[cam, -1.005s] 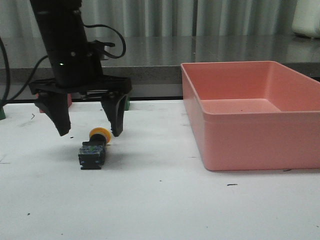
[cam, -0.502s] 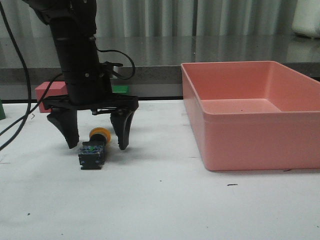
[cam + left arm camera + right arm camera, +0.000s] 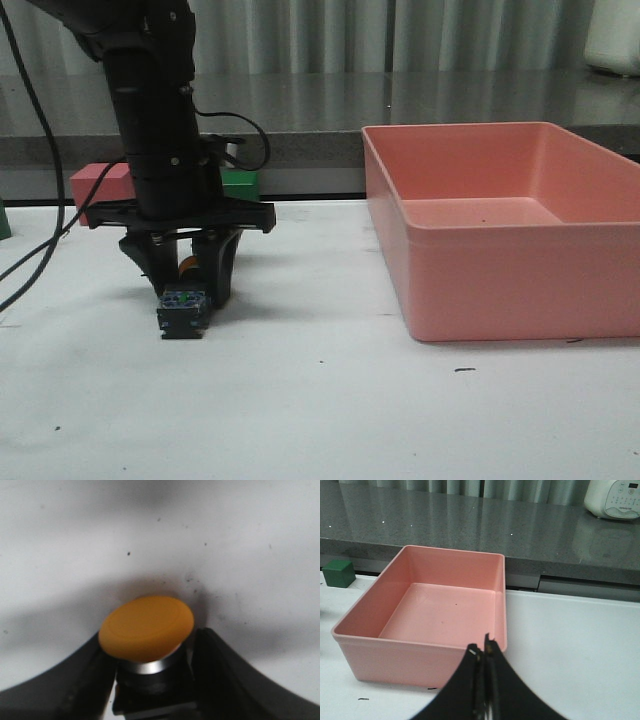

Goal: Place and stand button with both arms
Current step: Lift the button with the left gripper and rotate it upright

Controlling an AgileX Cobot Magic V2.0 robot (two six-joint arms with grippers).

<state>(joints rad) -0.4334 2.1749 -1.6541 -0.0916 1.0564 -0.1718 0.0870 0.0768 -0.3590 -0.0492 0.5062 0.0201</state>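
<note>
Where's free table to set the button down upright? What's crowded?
Free: the white table in front of the button, and the strip between the left gripper and the pink bin. Crowded: behind the gripper, near the pink block and green cube.

The button [image 3: 146, 628] has a smooth orange-yellow cap that looks like plastic, with a shiny metal ring under it. The pink bin [image 3: 427, 612] looks like smooth plastic. The white table [image 3: 330, 400] is dull and scuffed.

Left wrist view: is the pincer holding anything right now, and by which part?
Not yet. The left pincer is closing on the button, its fingers on either side of the black body just below the yellow cap. The right pincer is shut and empty.
</note>
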